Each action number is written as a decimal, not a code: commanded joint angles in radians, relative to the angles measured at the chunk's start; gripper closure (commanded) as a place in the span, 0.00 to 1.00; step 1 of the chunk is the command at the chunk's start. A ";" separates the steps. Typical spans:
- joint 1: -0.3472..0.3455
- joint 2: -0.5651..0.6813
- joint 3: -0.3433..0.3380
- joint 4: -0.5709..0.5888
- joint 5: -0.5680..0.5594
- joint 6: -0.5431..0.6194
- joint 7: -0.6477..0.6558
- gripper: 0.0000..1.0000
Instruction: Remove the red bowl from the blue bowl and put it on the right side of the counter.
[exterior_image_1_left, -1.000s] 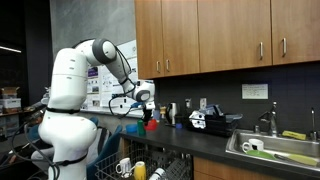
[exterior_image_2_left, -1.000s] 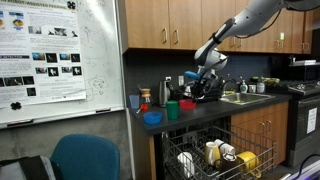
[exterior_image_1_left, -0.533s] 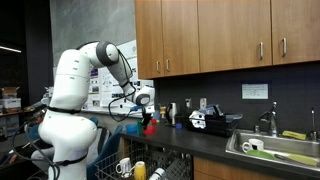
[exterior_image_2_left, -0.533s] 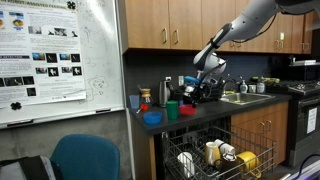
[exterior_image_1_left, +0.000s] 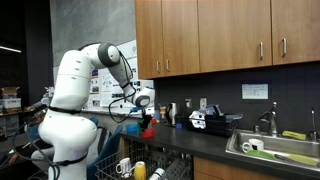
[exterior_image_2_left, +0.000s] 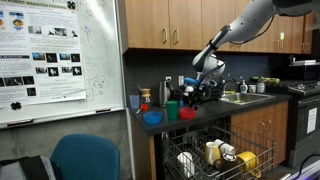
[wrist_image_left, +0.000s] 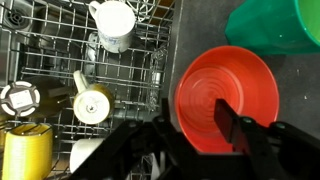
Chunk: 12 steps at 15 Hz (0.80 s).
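The red bowl fills the middle right of the wrist view, on the dark counter near its front edge. My gripper straddles its near rim, one finger inside and one outside, opening. In both exterior views the red bowl rests on the counter under the gripper, beside the green cup. The blue bowl stands empty at the counter's end, apart from the red bowl.
The green cup stands close beyond the red bowl. An open dishwasher rack with mugs and a yellow cup lies below the counter edge. A dark appliance and the steel sink lie further along.
My gripper has moved down a little with the red bowl in it, bringing the bowl down to counter level next to the green cup.
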 joint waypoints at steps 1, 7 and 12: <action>0.008 -0.049 0.003 0.002 -0.010 -0.009 0.003 0.18; 0.029 -0.121 0.010 0.045 -0.111 -0.120 0.018 0.00; 0.050 -0.158 0.031 0.104 -0.246 -0.274 -0.017 0.00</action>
